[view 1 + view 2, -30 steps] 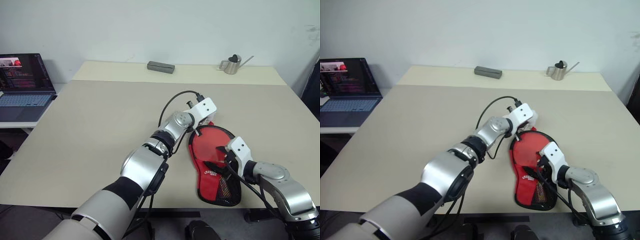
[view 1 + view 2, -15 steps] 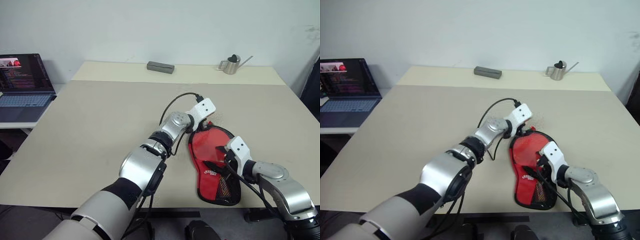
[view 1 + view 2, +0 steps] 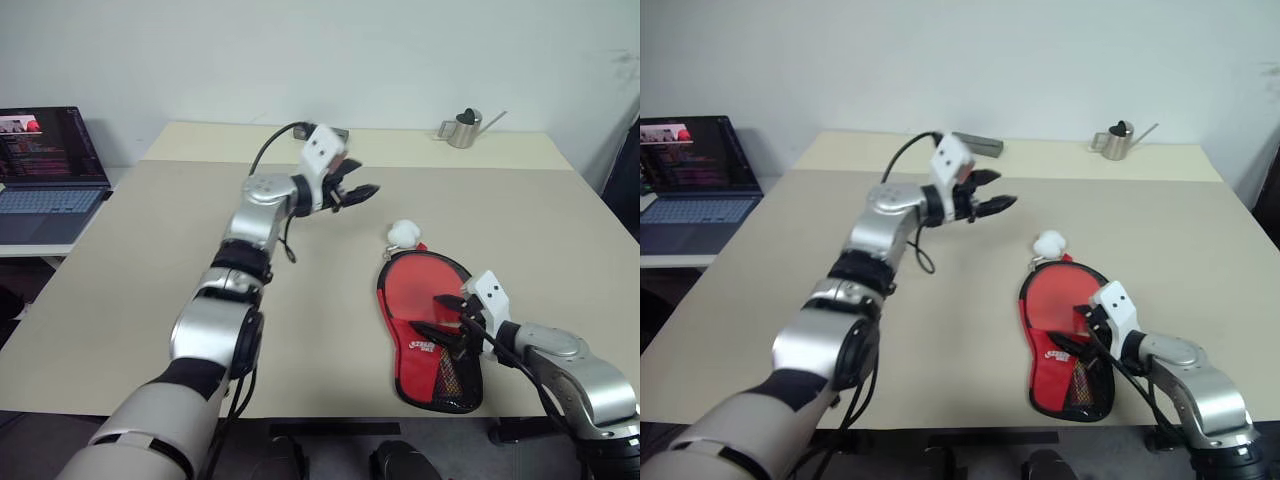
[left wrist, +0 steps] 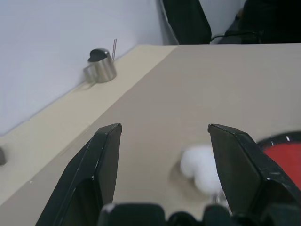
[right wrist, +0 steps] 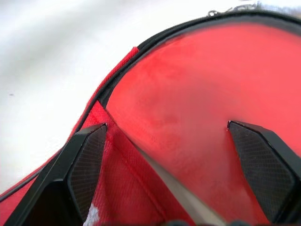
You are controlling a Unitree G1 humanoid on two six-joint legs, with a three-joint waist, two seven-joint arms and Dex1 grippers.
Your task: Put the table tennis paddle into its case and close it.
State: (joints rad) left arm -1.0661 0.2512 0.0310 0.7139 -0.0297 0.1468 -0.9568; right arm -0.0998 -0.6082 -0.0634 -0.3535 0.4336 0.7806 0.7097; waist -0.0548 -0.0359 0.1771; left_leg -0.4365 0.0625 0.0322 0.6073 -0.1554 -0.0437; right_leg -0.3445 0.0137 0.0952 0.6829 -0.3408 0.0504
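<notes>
Nearest the robot, the right gripper (image 3: 452, 322) hovers over the narrow end of the red case (image 3: 428, 330), its two black fingers spread wide with nothing between them. In the right wrist view the fingers (image 5: 84, 165) stand on either side of red fabric edged in black; whether they touch it cannot be told. The case lies flat near the front right edge of the table (image 3: 150, 260), logo and mesh pocket up. The paddle itself sits inside, its red face and a strip of its wood showing in the case's round part.

A small white fluffy thing (image 3: 404, 234) lies just beyond the round end of the case, seemingly at the zipper's end.

Farther out, the left gripper (image 3: 352, 194) hangs in the air above the middle of the table, well apart from the case, fingers (image 4: 106, 160) parted and holding nothing.

The step in hand looks like the closing of the case. The next move likely calls for one gripper to steady the case while the other takes the zipper pull and draws it round the edge.

At the far edge stand a grey block (image 3: 985, 146) and a small metal watering can (image 3: 463, 128).
</notes>
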